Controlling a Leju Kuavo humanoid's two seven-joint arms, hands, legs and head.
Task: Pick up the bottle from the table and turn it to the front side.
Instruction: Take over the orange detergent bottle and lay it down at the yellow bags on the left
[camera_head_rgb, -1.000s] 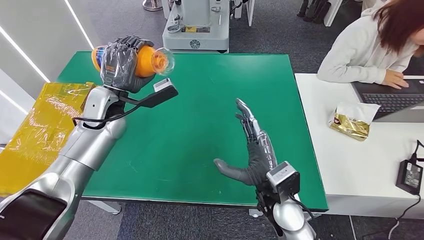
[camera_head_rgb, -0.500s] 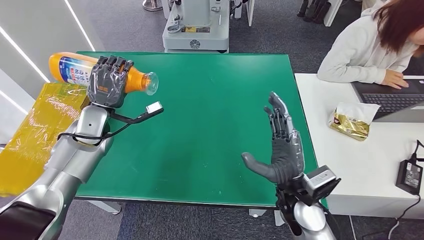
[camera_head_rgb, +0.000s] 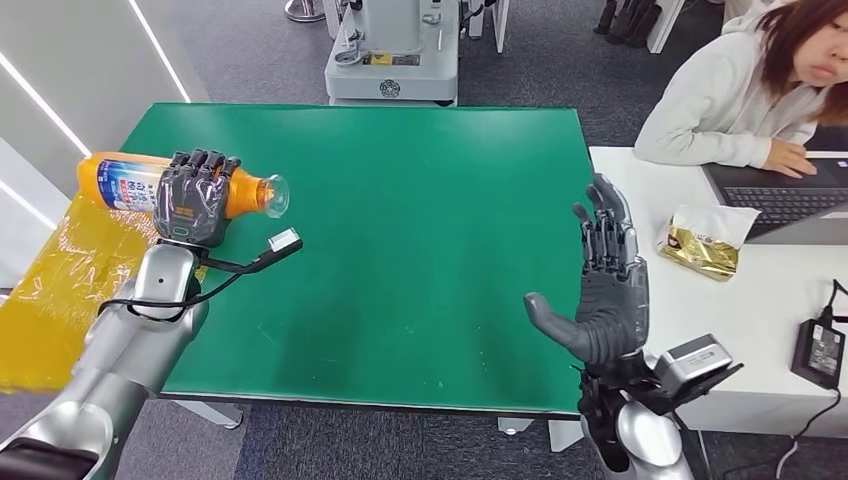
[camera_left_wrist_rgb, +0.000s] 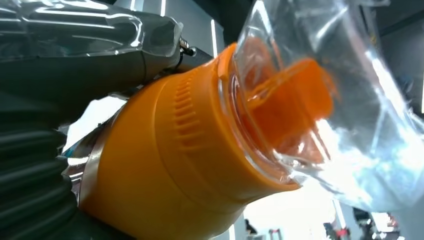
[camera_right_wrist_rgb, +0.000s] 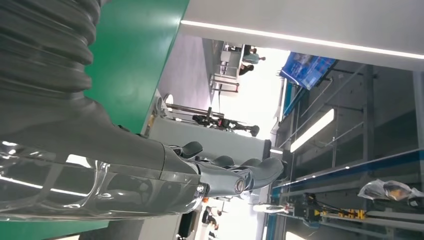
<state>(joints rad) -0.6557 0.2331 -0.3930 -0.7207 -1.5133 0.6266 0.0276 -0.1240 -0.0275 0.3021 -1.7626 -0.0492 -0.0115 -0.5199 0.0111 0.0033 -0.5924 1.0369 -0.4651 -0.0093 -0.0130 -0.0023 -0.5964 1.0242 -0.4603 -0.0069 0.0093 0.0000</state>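
Head view: left hand (camera_head_rgb: 192, 196) grips the orange bottle (camera_head_rgb: 125, 181) sideways above the green table's (camera_head_rgb: 400, 200) left edge, right hand (camera_head_rgb: 603, 292) spread wide, holding nothing | Left wrist: bottle's orange cap (camera_left_wrist_rgb: 200, 165) close up | Right wrist: fingers (camera_right_wrist_rgb: 225, 172) extended.

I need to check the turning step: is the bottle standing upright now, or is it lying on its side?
On its side. The left hand holds the bottle horizontally over the table's left edge, clear cap pointing toward the table's middle.

A green table (camera_head_rgb: 420, 200) stands on grey carpet (camera_head_rgb: 560, 60), a white desk (camera_head_rgb: 720, 330) touching its right edge.
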